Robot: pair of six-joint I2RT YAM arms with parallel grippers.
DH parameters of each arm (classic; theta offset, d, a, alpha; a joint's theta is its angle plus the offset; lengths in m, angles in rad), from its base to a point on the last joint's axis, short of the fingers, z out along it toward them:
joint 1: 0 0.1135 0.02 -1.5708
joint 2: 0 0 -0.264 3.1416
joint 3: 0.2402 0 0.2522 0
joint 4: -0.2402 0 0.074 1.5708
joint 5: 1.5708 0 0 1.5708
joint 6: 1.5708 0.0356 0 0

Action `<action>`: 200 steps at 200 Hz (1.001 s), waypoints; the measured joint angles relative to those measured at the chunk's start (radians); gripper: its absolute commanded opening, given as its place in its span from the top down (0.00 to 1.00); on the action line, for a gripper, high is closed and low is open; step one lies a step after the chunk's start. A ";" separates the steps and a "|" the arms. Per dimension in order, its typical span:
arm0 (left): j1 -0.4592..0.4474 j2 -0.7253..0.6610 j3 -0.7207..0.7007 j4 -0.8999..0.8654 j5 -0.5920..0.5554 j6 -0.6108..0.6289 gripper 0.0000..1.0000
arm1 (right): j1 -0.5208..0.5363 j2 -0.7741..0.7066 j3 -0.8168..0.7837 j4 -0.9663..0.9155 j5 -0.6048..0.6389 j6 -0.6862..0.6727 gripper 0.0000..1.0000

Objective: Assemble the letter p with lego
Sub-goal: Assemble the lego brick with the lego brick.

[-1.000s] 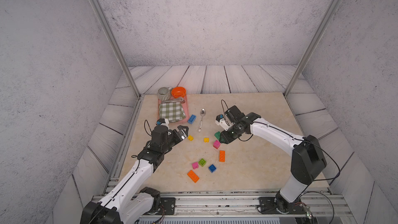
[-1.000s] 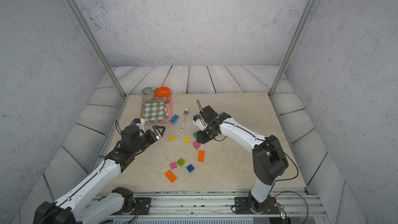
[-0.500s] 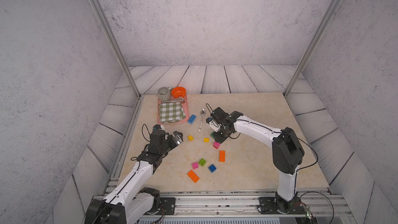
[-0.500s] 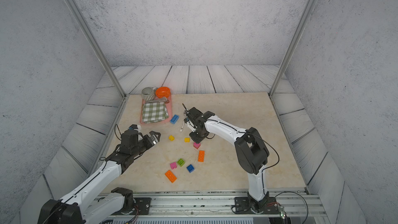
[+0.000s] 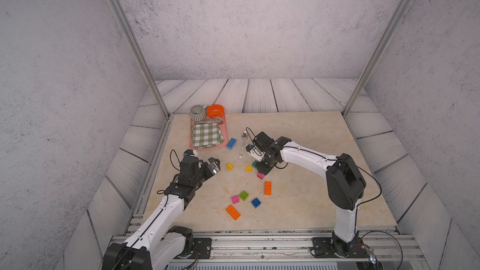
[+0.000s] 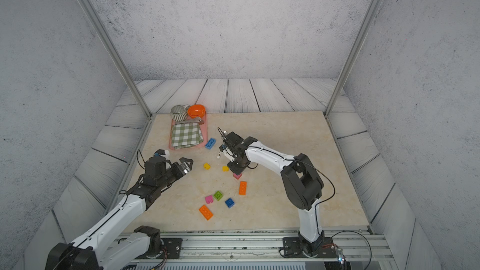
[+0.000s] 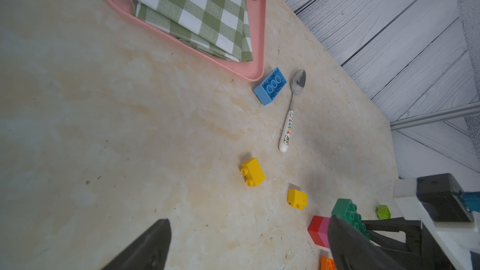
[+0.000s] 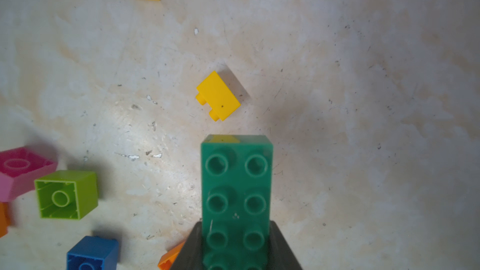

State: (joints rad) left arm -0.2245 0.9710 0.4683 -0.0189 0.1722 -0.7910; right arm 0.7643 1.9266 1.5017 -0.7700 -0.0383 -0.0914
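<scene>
The right tool is clenched on a dark green brick, an oblong one. Its black fingers press the two long sides, and the studded face is turned toward the wrist camera. In a top view this tool stands near the middle of the table. The green brick is just beside a red and pink brick; whether the two touch cannot be told.

A yellow brick lies on its side just beyond the green brick's free end. A second yellow brick lies farther toward the left arm.

The left tool is released. Its jaws stand wide apart with nothing between them, and it hovers near that second yellow brick.

Nearer the robot's base lie:
- an orange oblong brick
- a lime brick
- a pink brick
- a blue brick
- another orange brick

Farther back, a light blue brick lies between a spoon and a pink tray. The tray holds a checked cloth, a striped cup and an orange bowl.
</scene>
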 measured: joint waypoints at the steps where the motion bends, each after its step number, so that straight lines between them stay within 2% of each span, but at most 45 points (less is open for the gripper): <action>1: 0.000 0.000 0.000 0.000 0.000 0.000 0.02 | 0.000 0.000 -0.002 0.000 0.000 0.000 1.00; 130: 0.000 0.014 0.000 0.007 0.005 0.002 0.02 | 0.000 0.020 -0.035 0.042 -0.007 -0.016 1.00; 200: 0.000 0.018 0.000 0.008 0.008 0.002 0.02 | 0.000 -0.021 -0.105 0.116 -0.018 0.000 1.00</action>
State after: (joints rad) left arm -0.2245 0.9890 0.4683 -0.0113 0.1802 -0.7895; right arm 0.7639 1.9060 1.3972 -0.6537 -0.0559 -0.0917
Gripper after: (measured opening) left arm 0.982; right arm 0.358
